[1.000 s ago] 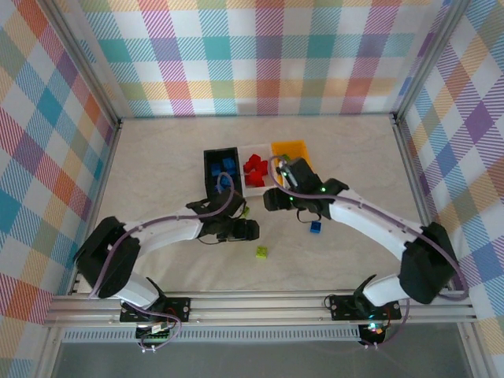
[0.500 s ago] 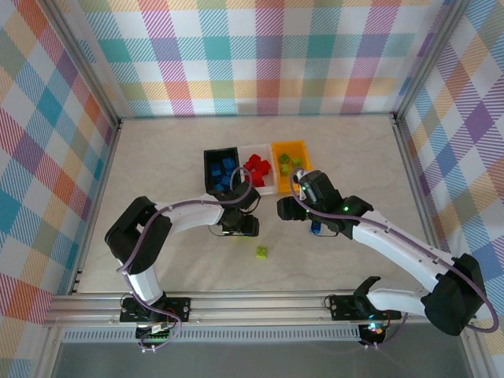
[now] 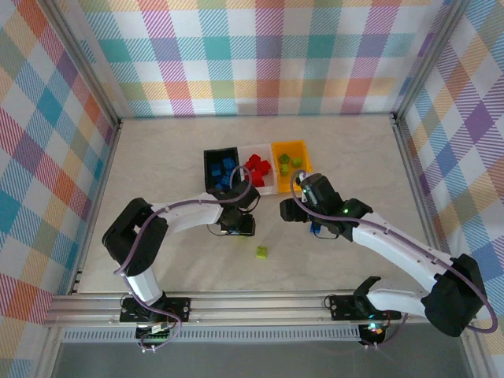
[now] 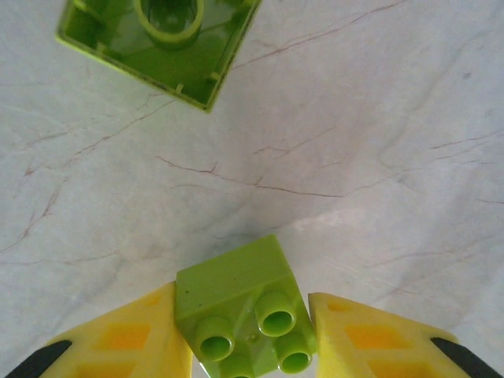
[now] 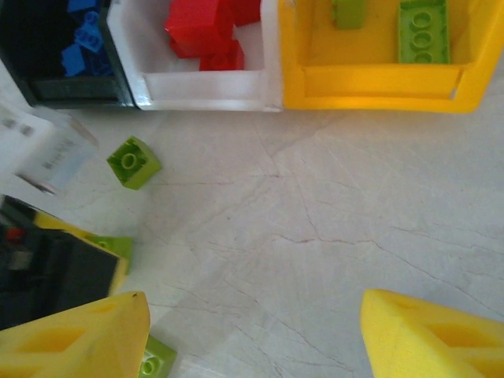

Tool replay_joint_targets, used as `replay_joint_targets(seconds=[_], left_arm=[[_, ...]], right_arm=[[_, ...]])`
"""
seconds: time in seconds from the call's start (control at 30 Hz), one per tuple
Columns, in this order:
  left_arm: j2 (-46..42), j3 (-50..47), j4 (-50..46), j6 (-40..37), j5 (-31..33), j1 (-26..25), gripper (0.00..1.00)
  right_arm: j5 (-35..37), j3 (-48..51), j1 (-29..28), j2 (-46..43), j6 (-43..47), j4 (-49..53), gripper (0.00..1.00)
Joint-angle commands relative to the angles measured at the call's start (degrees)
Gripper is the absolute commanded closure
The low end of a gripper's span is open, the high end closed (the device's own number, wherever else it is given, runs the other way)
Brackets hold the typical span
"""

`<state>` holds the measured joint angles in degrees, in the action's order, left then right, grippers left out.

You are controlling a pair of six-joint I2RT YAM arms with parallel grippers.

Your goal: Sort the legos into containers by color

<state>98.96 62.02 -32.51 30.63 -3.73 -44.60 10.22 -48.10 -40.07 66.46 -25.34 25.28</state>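
**Desk:** What has moved in the last second?

**Photographer:** The right arm has drawn back from the orange-yellow bin [image 3: 287, 146]. The left end effector [image 4: 242, 295] has closed on a lime green brick [image 4: 236, 279] that sits on the tabletop [image 3: 157, 165]. Its yellow fingers [image 4: 118, 346] press against both sides of the brick.

**Desk:** Start nearest the bases.

**Photographer:** A loose lime brick [image 3: 261, 252] lies alone on the pale, finely veined, marble-look surface. Just beyond it the two end effectors face each other, near but apart. The gripped brick is glossy and square, its round studs turned toward the wrist camera. Ahead of it, an overturned lime brick [image 4: 157, 39] shows a hollow underside and a round centre tube.

**Desk:** And the right end effector [image 5: 253, 299]?

**Photographer:** Its fingers are spread wide over bare tabletop, with nothing between them. A blue brick [image 3: 315, 229] sits just beside that arm, partly hidden by it.

**Desk:** The containers?

**Photographer:** They stand farthest back in a joined row, smooth plastic, rectangular and open-topped. The black bin [image 3: 220, 152] holds blue bricks [image 3: 227, 167] and the white bin [image 5: 205, 85] holds red bricks [image 3: 256, 167]. The orange-yellow bin holds green bricks [image 3: 290, 163]. The left arm's purple cable [image 3: 246, 189] loops across the black bin's near corner. Pastel plaid walls [image 3: 268, 55] close the scene behind.
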Motion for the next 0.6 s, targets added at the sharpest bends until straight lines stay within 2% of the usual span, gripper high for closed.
replay_joint_targets(seconds=[0.0, 0.23, 0.57], left_arm=[[-2.8, 6.3, -2.4, 0.2, 0.4, 0.0, 0.64], [5.6, 26.5, -5.6, -3.3, 0.3, 2.6, 0.65], [33.3, 69.5, -18.0, -7.5, 1.9, 3.4, 0.66]], right_arm=[[2.3, 1.9, 0.4, -2.0, -1.9, -0.5, 0.29], [3.6, 5.4, 0.6, -5.9, -4.1, 0.8, 0.29], [1.5, 8.1, 0.6, -7.6, -5.6, 1.9, 0.29]])
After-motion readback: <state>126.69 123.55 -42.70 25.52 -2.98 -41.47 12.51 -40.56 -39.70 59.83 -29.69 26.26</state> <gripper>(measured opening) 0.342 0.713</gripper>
